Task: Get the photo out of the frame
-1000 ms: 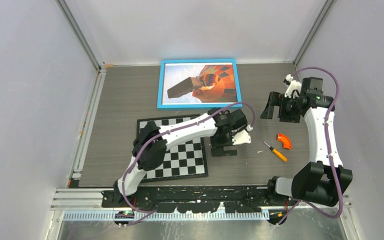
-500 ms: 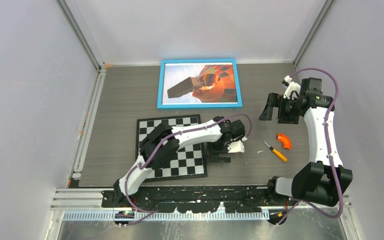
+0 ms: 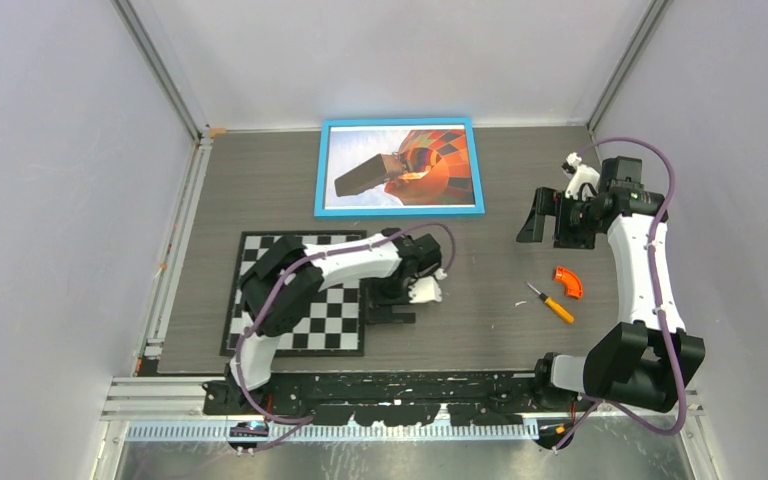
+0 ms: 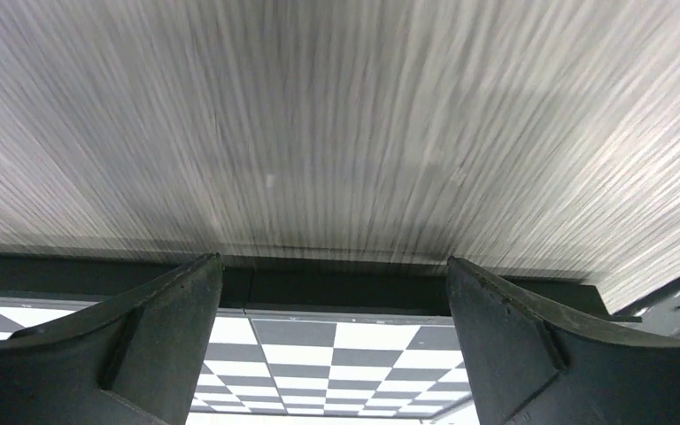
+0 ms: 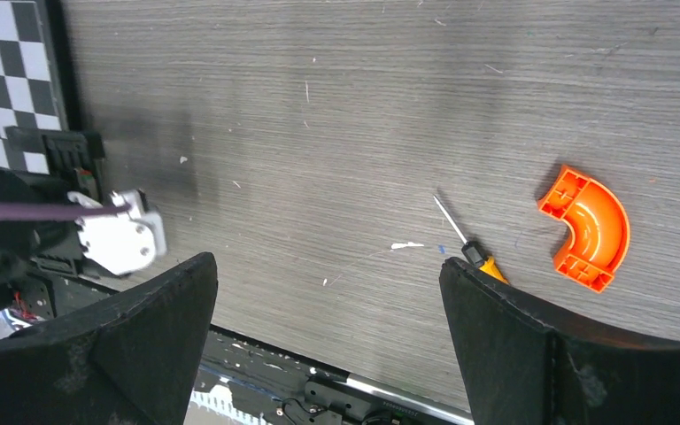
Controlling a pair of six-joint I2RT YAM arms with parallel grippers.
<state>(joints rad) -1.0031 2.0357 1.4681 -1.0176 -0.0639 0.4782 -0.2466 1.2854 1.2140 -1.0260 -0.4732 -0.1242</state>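
The frame, with its bright-blue border, lies flat at the back middle of the table. The photo of an orange-red balloon sits inside it, face up. My left gripper is low at the right edge of the black-and-white checkerboard, well in front of the frame. In the left wrist view its fingers stand wide apart, with the board's black edge between them and nothing gripped. My right gripper is open and empty, held above the table to the right of the frame.
An orange elbow piece and a small yellow-handled screwdriver lie on the table at the right; both also show in the right wrist view, the elbow and the screwdriver. Metal rails run along the left side and the near edge.
My left arm has swung to the left, and the checkerboard has slid left with it. The frame, the photo and the right arm have stayed almost still.
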